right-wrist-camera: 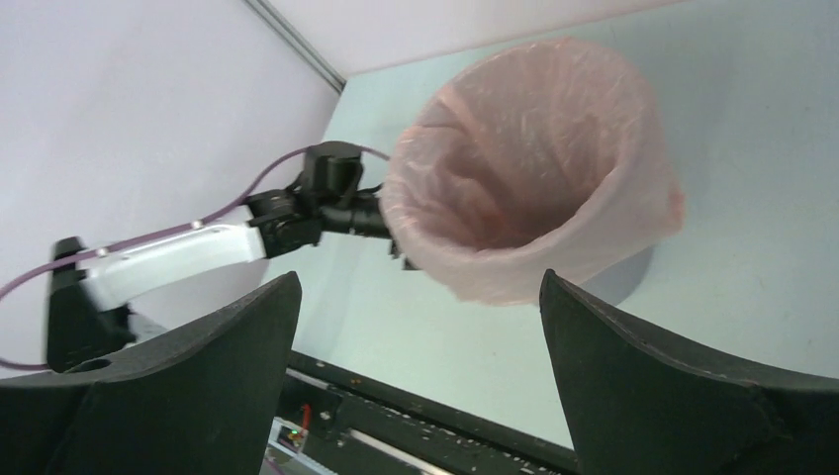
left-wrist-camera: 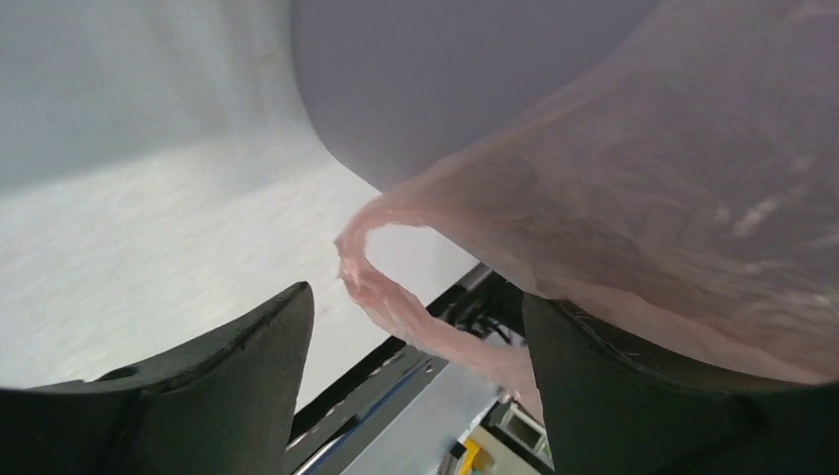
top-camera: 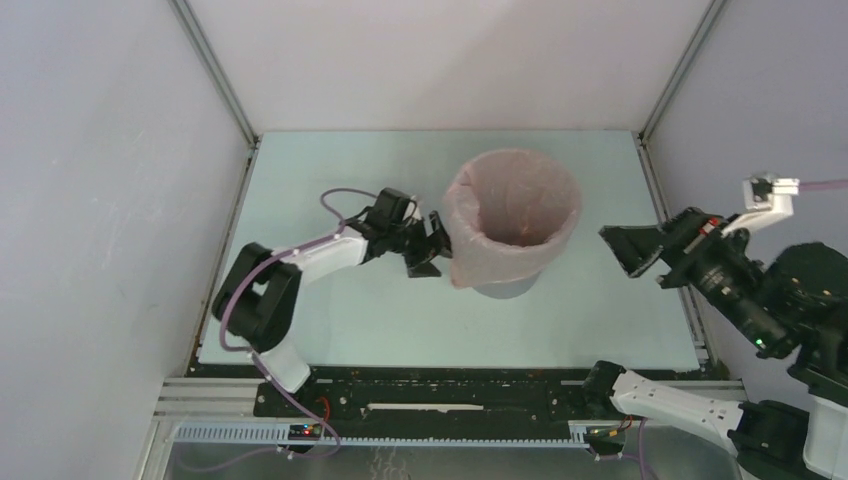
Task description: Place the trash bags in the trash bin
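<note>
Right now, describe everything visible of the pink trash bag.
The trash bag is thin, translucent pale-pink film, wrinkled. It lines the grey trash bin, mouth open, its top folded out over the rim and draping down most of the wall. A loose loop hangs between the fingers of the open left pincer; film seems to lie against one finger.

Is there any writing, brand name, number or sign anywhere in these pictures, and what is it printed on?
No text can be read in any view.
The trash bag and the trash bin are plain, with no print.
The small board on the rail by the left arm's base shows only tiny lights; any marking on it is too small to read.
</note>
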